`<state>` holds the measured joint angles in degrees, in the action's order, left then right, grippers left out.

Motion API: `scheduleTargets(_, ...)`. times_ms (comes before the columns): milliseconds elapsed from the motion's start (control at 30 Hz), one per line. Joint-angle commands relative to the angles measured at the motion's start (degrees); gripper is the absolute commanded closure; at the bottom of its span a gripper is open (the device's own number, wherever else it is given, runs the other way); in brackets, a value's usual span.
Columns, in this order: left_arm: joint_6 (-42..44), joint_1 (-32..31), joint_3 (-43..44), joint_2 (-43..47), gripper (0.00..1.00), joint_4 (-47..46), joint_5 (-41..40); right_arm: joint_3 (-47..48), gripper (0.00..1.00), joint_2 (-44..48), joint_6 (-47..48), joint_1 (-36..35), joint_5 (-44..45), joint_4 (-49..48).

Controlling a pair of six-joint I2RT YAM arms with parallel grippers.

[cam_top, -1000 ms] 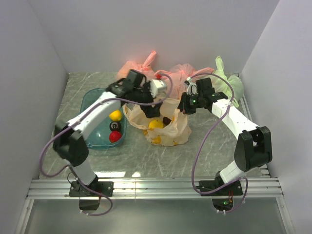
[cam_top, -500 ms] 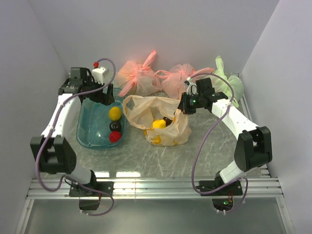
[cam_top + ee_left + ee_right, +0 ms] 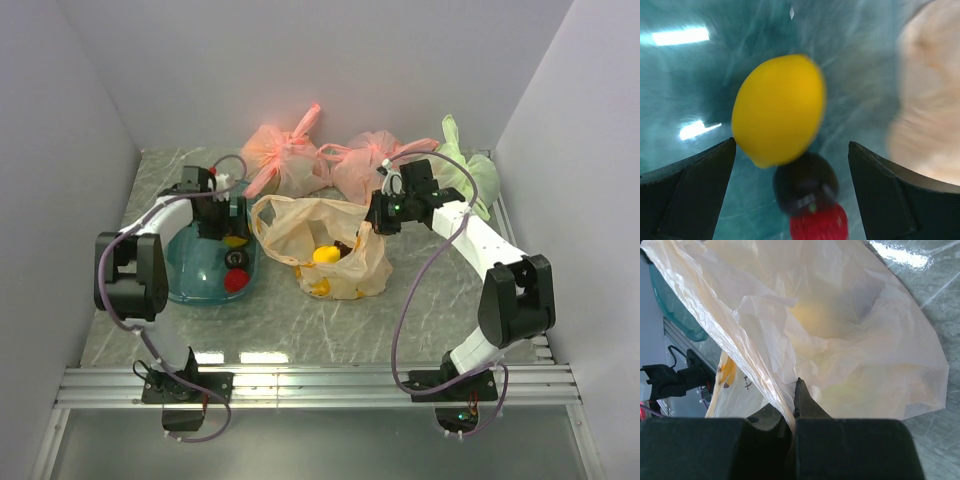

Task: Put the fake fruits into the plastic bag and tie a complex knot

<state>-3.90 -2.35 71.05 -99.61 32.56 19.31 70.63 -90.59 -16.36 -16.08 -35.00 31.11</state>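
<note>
Yellow lemon [image 3: 777, 107] lies under the wide-spread left hand [image 3: 791, 145] in the teal tub [image 3: 860, 55], black fruit [image 3: 805, 182] and red fruit [image 3: 817, 225] beside it. The right hand [image 3: 794, 392] is clamped tight on the plastic bag [image 3: 860, 355] rim.

A thin, translucent peach plastic bag [image 3: 350, 272] with small yellow prints sits slumped at the middle of the tabletop [image 3: 300, 325]. Its mouth gapes upward and its right rim is pinched in the closed jaws of the right gripper [image 3: 794, 390]. Inside lie a yellow lemon-shaped toy fruit [image 3: 324, 254] and a dark round toy fruit [image 3: 343, 246], side by side. Toward the left edge, a clear teal plastic tub [image 3: 180, 275] holds three more in a row: a second yellow toy lemon [image 3: 777, 110], a purple-black toy ball fruit [image 3: 805, 182] and a red toy fruit [image 3: 819, 225].
</note>
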Motion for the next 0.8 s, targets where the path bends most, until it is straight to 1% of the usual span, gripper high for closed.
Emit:
scheduleTargets(0, -2.7, -2.13, -1.96, -0.93, 0.01, -6.26, -2.95, 2.93, 1.0, -0.82, 0.98, 0.34, 0.2, 0.35)
scheduleTargets(100, -0.68, -3.89, -1.53, -2.86, 0.06, -8.99, -6.38, 2.93, 1.0, -0.82, 0.98, 0.34, 0.2, 0.26)
scheduleTargets(133, -0.15, -4.06, -1.35, -4.09, 0.11, -9.26, -6.83, 2.85, 1.0, -0.73, 1.07, 0.26, 0.37, 0.35)
scheduleTargets(200, 1.0, -4.42, -1.0, -5.15, 0.19, -9.7, -8.23, 2.76, 1.0, -0.47, 1.15, 0.26, 0.55, 0.44)
scheduleTargets(233, 1.44, -4.42, -1.0, -6.11, 0.25, -10.14, -8.76, 2.58, 1.0, -0.38, 1.15, 0.34, 0.64, 0.35)
scheduleTargets(300, 2.05, -4.5, -1.61, -6.65, 0.27, -11.02, -10.43, 2.41, 1.0, -0.12, 0.98, 0.43, 0.64, 0.0)
scheduleTargets(400, 2.32, -4.51, -1.61, -8.05, 0.28, -11.9, -10.7, 2.23, 1.0, -0.29, 0.98, 0.34, 0.29, 0.09)
scheduleTargets(467, 2.67, -4.5, -1.0, -8.67, 0.35, -11.29, -10.26, 2.76, 1.0, -0.47, 1.07, 0.34, 0.29, 0.35)
scheduleTargets(500, 2.76, -4.42, -0.65, -8.15, 0.38, -10.76, -10.08, 2.93, 1.0, -0.47, 1.33, 0.34, 0.29, 0.7)
scheduleTargets(533, 2.93, -4.33, -0.12, -7.27, 0.44, -10.32, -9.82, 3.28, 1.0, -0.47, 1.42, 0.34, 0.37, 0.88)
scheduleTargets(567, 2.93, -4.07, -0.03, -6.13, 0.45, -9.19, -9.73, 3.37, 1.0, -0.47, 1.51, 0.34, 0.37, 0.97)
scheduleTargets(600, 3.02, -3.81, 0.23, -2.99, 0.47, -8.57, -9.56, 3.29, 1.0, -0.12, 1.51, 0.43, 0.37, 0.97)
scheduleTargets(667, 2.94, -1.88, 1.72, 1.07, 0.5, -6.2, -4.22, 3.11, 1.0, 0.15, 1.42, 0.26, 0.2, 0.88)
scheduleTargets(700, 2.76, -1.43, 2.42, 5.52, 0.51, -5.67, -1.76, 3.02, 1.0, 0.32, 1.42, 0.34, 0.2, 1.05)
scheduleTargets(733, 3.28, -1.17, 4.0, 7.92, 0.52, -4.97, 0.09, 3.02, 1.0, 0.41, 1.51, 0.34, 0.2, 1.05)
scheduleTargets(767, 3.29, -1.25, 4.8, 10.12, 0.52, -4.61, 3.85, 3.02, 1.0, 0.58, 1.68, 0.34, 0.29, 1.05)
